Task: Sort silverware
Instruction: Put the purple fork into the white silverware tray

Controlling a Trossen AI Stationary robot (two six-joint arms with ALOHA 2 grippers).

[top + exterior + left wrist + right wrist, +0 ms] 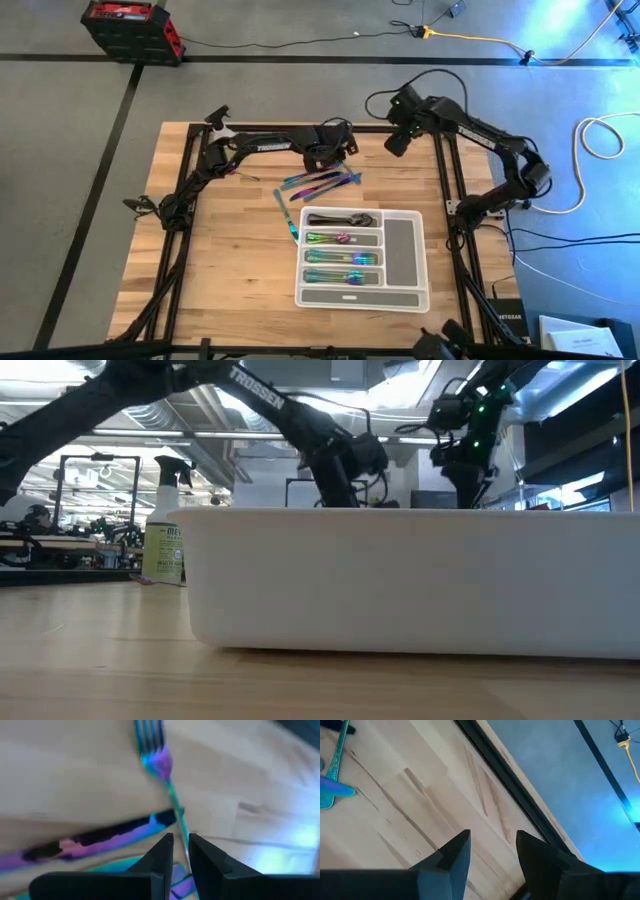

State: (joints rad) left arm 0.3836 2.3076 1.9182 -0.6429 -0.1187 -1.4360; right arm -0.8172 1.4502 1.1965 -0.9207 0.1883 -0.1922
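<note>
Several iridescent pieces of silverware (322, 182) lie in a loose pile on the wooden table, far of the white tray (418, 258); one more (286, 214) lies alone to the left of the tray. The tray holds dark spoons (340, 219) and iridescent pieces (338, 258) in separate compartments. My left gripper (326, 157) hangs over the pile's far side, open by a narrow gap (181, 852). A fork (156, 755) has its handle running into that gap. My right gripper (397, 143) stands open (492, 847) above bare wood by the far right rail, holding nothing. My left gripper points steeply down with one finger (162, 855) on either side of the fork's handle (178, 817), the fingers lying across it. I cannot tell whether the fingertips touch the handle.
A purple knife (95, 840) lies beside the fork. A yellow-green spray bottle (165, 538) stands beyond the tray wall (400, 580). Black frame rails (440, 180) edge the table. The tray's right compartment (401, 248) and near long one (360, 297) hold nothing.
</note>
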